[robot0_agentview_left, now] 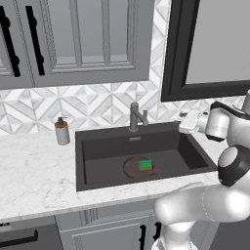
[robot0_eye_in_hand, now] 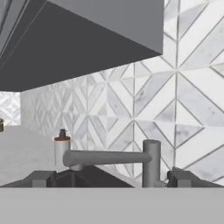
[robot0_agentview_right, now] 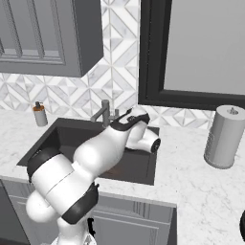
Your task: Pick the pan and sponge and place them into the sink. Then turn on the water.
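- My claw (robot0_eye_in_hand: 112, 178) is released, its two dark fingertips (robot0_eye_in_hand: 41, 178) spread wide with nothing between them, aimed level at the grey metal faucet (robot0_eye_in_hand: 151, 162) from the right side of the basin.
- In the hand view the faucet's upright post stands just ahead and its spout runs off to the left; I judge the water is not yet on, since I see no stream.
- To do this step well, I would ease forward, centre the small lever on the faucet (robot0_agentview_left: 136, 117) between the fingertips, then nudge it sideways gently rather than clamp it.
- Below, the round dark-brown frying pan (robot0_agentview_left: 136, 167) lies on the floor of the black rectangular sink (robot0_agentview_left: 97, 183), with the small green-and-yellow sponge (robot0_agentview_left: 145, 165) resting on it.
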Robot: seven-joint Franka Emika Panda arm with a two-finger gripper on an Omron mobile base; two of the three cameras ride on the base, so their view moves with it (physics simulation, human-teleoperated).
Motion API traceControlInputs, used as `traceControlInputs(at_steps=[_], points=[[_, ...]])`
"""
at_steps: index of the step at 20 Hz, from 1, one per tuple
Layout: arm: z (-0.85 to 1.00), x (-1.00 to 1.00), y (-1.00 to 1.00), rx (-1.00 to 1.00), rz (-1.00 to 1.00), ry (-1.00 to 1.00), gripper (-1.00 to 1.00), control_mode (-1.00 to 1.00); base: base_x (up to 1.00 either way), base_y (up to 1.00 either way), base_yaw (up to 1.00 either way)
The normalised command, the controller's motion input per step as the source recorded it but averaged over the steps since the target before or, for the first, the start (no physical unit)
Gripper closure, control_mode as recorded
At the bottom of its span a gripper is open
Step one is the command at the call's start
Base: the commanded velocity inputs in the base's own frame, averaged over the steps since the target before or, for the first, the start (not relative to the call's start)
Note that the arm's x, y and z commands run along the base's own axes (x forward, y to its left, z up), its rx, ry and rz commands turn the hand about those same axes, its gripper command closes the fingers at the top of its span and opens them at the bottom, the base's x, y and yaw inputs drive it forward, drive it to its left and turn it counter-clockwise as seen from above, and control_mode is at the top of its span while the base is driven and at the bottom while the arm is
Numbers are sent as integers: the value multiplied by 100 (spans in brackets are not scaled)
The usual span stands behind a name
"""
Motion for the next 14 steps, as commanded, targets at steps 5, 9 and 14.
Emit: traceControlInputs(at_steps=[5, 9, 14], points=[[-2, 1, 7, 0, 0, -14, -100, -100, 0, 0, 0], [-5, 0, 35, 0, 0, -14, -100, -100, 0, 0, 0], [-5, 1, 26, -1, 0, -8, -100, -100, 0, 0, 0]])
